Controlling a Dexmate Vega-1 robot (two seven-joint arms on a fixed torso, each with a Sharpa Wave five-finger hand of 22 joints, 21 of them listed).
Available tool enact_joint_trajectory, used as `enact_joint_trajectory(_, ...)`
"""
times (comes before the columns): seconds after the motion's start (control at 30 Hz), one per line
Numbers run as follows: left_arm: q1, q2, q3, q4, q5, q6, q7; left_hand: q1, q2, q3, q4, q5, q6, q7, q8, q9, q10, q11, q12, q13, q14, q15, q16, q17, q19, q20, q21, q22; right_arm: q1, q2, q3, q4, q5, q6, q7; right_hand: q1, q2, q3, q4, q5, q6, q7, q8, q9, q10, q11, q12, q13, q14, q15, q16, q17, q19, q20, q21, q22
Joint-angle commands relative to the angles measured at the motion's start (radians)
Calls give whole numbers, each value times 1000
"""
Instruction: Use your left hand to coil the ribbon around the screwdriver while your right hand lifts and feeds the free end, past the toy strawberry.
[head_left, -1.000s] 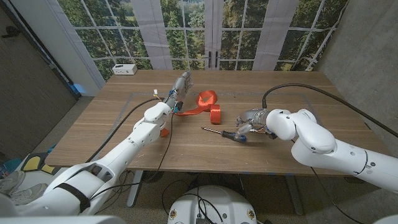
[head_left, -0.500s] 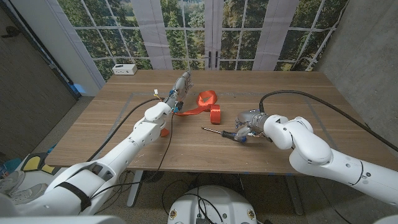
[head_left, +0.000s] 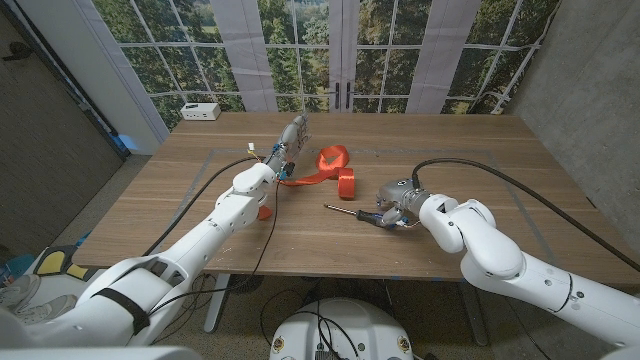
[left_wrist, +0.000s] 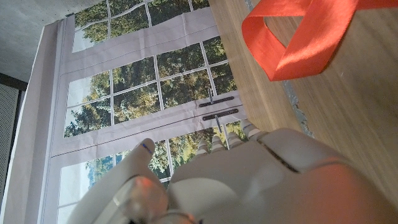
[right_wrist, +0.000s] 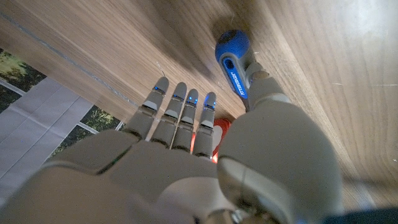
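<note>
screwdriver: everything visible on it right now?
The screwdriver lies flat on the wooden table, thin metal shaft pointing toward the orange ribbon but apart from it. Its handle is blue with grey and looks like plastic; small print runs along it, unreadable. The right hand is at the handle end; the right wrist view shows the thumb beside it, grip uncertain.
</note>
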Motion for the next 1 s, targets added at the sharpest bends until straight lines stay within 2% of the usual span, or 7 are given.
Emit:
enact_joint_trajectory(0.03, -19, -10, 0, 35, -1, -9, -14, 8, 25, -3, 3, -4, -72, -9, -1, 1, -117, 7, -5, 5, -117, 1, 0, 4, 6, 0, -3, 5, -39, 50, 36, 51, -99, 30, 19, 23, -2, -16, 6, 12, -19, -5, -7, 8, -23, 0, 1, 9, -12, -81, 10, 17, 3, -11, -1, 3)
enact_joint_trajectory(0.17, -23, -12, 1, 41, -2, -5, -15, 8, 24, -3, 3, -4, -71, -9, -1, 1, -116, 5, -4, 5, -116, 1, 0, 4, 7, 0, -4, 5, -40, 61, 53, 65, -86, 43, 38, 39, 1, -30, 14, 18, -5, -9, 4, 13, 1, 1, 20, 17, 6, -90, 25, 34, 2, -15, -3, 4)
enact_joint_trajectory(0.3, -26, -14, 2, 46, -1, -4, -17, 8, 24, -3, 3, -4, -72, -9, -1, 1, -116, 8, -4, 5, -117, 1, 0, 4, 7, 0, -5, 6, -57, 62, 73, 70, -62, 65, 3, 86, 16, -75, 24, 35, 138, -14, 74, 26, 111, -14, 101, 48, 122, -115, 112, 111, 54, -25, 15, 8)
enact_joint_trajectory(0.43, -31, -18, 3, 55, -1, -7, -23, 8, 24, -4, 4, -4, -72, -9, -1, 1, -116, 7, -4, 5, -116, 0, 0, 4, 8, 0, -6, 6, -42, 81, 69, 79, -78, 62, 65, 149, 46, -77, 13, 45, 167, -23, 83, 22, 133, -32, 132, 64, 153, -136, 160, 166, 75, -37, 24, 10)
enact_joint_trajectory(0.73, -31, -18, 4, 54, 0, -4, -21, 8, 24, -4, 4, -4, -72, -10, -1, 1, -115, 7, -4, 5, -116, 0, 0, 4, 8, 1, -8, 6, -52, 90, 76, 92, -55, 86, 37, 235, 74, -80, 6, 46, 196, -47, 78, 11, 131, -45, 152, 76, 155, -158, 211, 238, 80, -52, 27, 12)
enact_joint_trajectory(0.87, -28, -16, 3, 43, 1, -1, -15, 8, 24, -5, 4, -4, -73, -11, -2, 1, -114, 6, -4, 5, -116, 2, 0, 4, 8, 1, -9, 6, -65, 86, 91, 96, -7, 112, -15, 255, 79, -100, 14, 37, 212, -47, 72, 5, 159, -48, 172, 85, 199, -162, 278, 297, 92, -54, 34, 15)
enact_joint_trajectory(1.0, -22, -14, 3, 33, 2, 3, -7, 8, 24, -5, 4, -4, -74, -10, -2, 1, -115, 6, -4, 5, -116, 2, 0, 4, 8, 1, -9, 6, -103, 74, 116, 92, 21, 133, -155, 304, 97, -151, 22, 14, 293, -51, 63, -5, 275, -39, 256, 128, 255, -168, 476, 493, 150, -34, 78, 33)
